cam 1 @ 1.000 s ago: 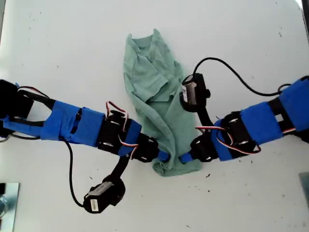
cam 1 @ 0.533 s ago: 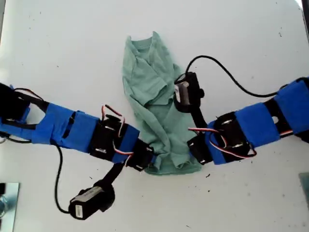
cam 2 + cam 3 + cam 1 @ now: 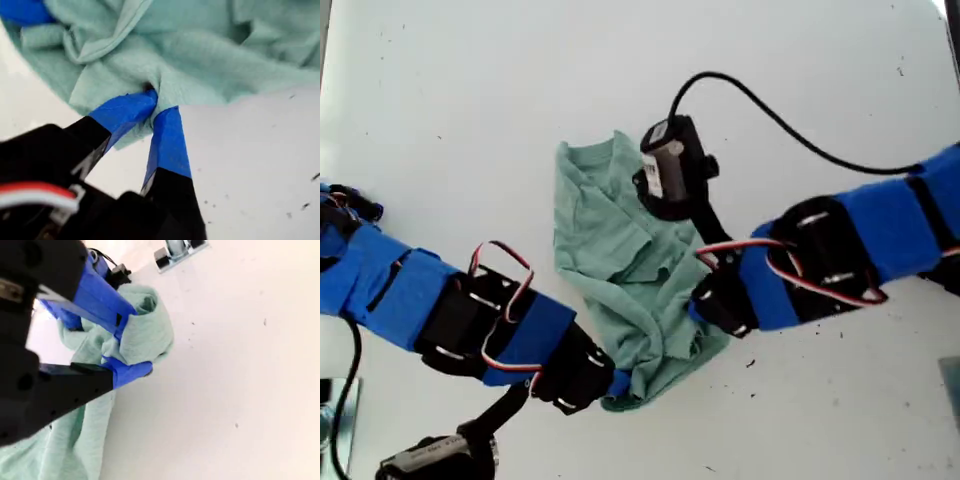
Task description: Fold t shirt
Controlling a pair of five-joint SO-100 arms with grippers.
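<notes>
We see the t shirt (image 3: 620, 260), pale mint-green, plain and softly heathered, lying bunched and creased on the white table (image 3: 840, 70). Its collar end lies far from both grippers and its lower end is drawn in between them. Loose folds overlap across its middle.

My first gripper (image 3: 620, 385) comes in from the exterior view's left. In the first wrist view its blue-taped fingers (image 3: 167, 140) are pinched together on the shirt's edge (image 3: 210, 60), with the cloth puckering at the tips (image 3: 155, 107).

My second gripper (image 3: 703, 312) reaches in from the exterior view's right. It clamps a rolled fold of the same shirt (image 3: 145, 335) between its jaws (image 3: 127, 347). Dark specks (image 3: 750, 364) dot the table just beside that gripper.
</notes>
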